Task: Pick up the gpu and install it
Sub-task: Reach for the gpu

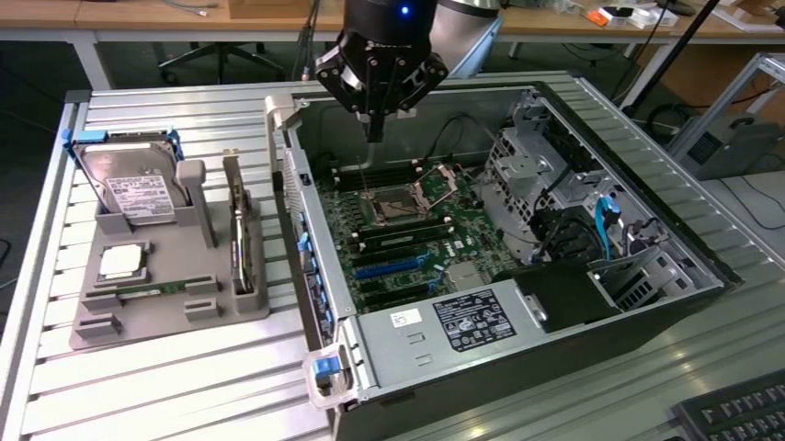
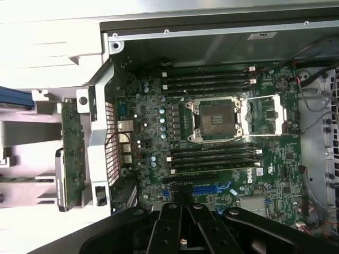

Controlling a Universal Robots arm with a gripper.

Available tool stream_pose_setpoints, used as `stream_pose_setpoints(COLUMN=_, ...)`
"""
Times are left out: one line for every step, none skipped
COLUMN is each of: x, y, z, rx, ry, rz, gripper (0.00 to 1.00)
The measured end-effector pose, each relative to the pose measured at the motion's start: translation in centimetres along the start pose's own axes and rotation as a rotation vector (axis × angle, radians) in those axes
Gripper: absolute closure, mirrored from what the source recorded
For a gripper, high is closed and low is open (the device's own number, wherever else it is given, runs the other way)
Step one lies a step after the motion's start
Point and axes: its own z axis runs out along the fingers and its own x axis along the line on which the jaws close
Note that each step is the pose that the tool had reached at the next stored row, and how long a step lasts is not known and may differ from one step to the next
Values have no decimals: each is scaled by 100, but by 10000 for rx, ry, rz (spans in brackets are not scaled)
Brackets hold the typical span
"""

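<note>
Hand: black, multi-link, with its fingers pressed together into one narrow point and holding nothing. You have it hanging point-down inside the open case, above the far end of the board, touching nothing that can be seen.

Green motherboard: lies flat on the floor of the case, directly beneath the hand. In the wrist view you look straight down on its square metal processor socket, which is open and bare. Rows of black memory slots run on either side of the socket, and a blue card slot lies close to the fingers.

Black-and-silver tower computer case: on its side, panel off. A silver power supply box with a printed label sits at the near end. A blue cable shows towards the exterior view's right.

Gpu: thin dark circuit card, standing on its long edge in a slot of the grey moulded holder. It is just beside the case wall on the exterior view's left and well apart from your hand. Not picked up.

Same holder: a boxy silver hard drive with a white label stands upright at the far end. In front of it lie a square silver processor chip and a slim green memory stick, both flat.

Counter: slatted silver metal, carrying holder and case.
</note>
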Motion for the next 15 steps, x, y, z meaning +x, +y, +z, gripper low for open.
stream_pose_setpoints(x=3, y=0, z=1, rx=-1, ry=0, rz=-1, gripper=89)
stream_pose_setpoints(x=6, y=0, z=1, rx=0, ry=-1, rz=0, gripper=89)
stream_pose_setpoints(x=8, y=-1, z=0, rx=0, ry=0, rz=-1, gripper=89)
stream_pose_setpoints(x=10, y=-1, z=0, rx=0, ry=0, rz=0, gripper=89)
stream_pose_setpoints(x=12, y=-1, z=1, rx=0, ry=0, rz=-1, gripper=89)
stream_pose_setpoints(x=15, y=-1, z=1, rx=0, ry=-1, rz=0, gripper=89)
stream_pose_setpoints(x=17, y=-1, z=1, rx=0, ry=0, rz=0, gripper=89)
stream_pose_setpoints(x=20, y=-2, z=1, rx=0, ry=0, rz=0, gripper=89)
stream_pose_setpoints(x=22, y=-2, z=1, rx=0, ry=0, rz=-1, gripper=89)
stream_pose_setpoints(x=26, y=-2, z=1, rx=0, ry=0, rz=0, gripper=89)
stream_pose_setpoints(x=30, y=-2, z=1, rx=0, ry=0, rz=0, gripper=89)
stream_pose_setpoints(x=32, y=-3, z=1, rx=0, ry=-1, rz=-1, gripper=89)
stream_pose_setpoints(x=35, y=-3, z=1, rx=0, ry=0, rz=0, gripper=89)
stream_pose_setpoints(x=39, y=-3, z=1, rx=0, ry=0, rz=-1, gripper=89)
stream_pose_setpoints(x=42, y=-3, z=1, rx=0, ry=0, rz=-1, gripper=89)
